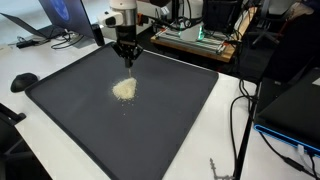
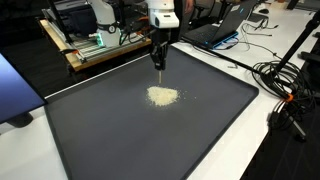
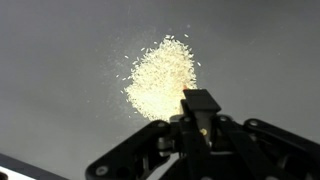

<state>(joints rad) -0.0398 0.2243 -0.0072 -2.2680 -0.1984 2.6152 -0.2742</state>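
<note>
Dark tray [image 1: 60, 110] rim lies nearest in both exterior views, resting on the white worktop [image 1: 30, 65]. Toward the tray's centre sits a loose pale grain pile [image 1: 124, 89]. Beyond the pile, the end effector [image 1: 127, 60] hangs clenched, seemingly pinching a thin pale stick. Risk: a low, quick sweep could scatter grains across the tray, even over its rim.

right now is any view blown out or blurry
Wrist view: the grain pile is overexposed, nearly white, and the shut gripper is a dark, soft silhouette. Both exterior views: even light, the pile shows small, the black mat without glare.
</note>
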